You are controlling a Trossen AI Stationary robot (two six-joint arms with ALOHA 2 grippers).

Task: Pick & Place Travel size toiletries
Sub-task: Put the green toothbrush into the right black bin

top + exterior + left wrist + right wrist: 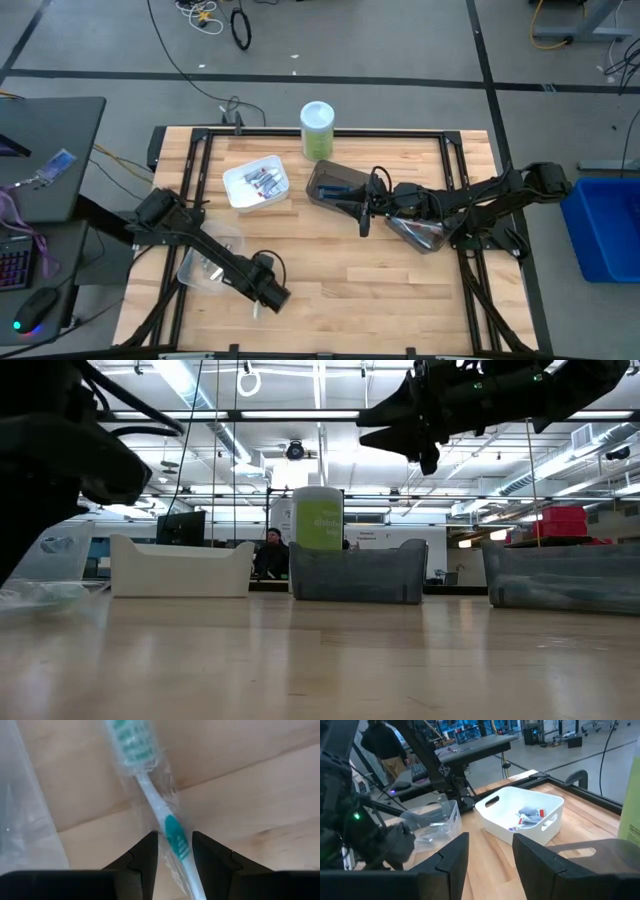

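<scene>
My left gripper [262, 303] is near the table's near edge, just right of a clear bin [205, 262]. It is part open over a white toothbrush with a teal grip [145, 785], sealed in a clear wrapper. My right gripper [362, 222] hangs open above the middle of the table, between two dark bins, with nothing between its fingers [490, 865]. More small toiletries [262, 183] lie in the white bin [520, 815]. A few items [427, 832] lie in the clear bin. My left gripper has its two parted fingers over the wrapped toothbrush at the teal grip of the handle [172, 832]. The fingers lie across the handle. The brush head [127, 740] sticks out beyond the fingertips over the wood; whether it rests on the table I cannot tell.
A tall green canister with a white lid [317, 130] stands at the table's far edge. One dark bin [330, 183] sits beside the white bin, another [420, 235] under the right arm. Bare wood lies along the near edge. A person [382, 742] stands beyond the table.
</scene>
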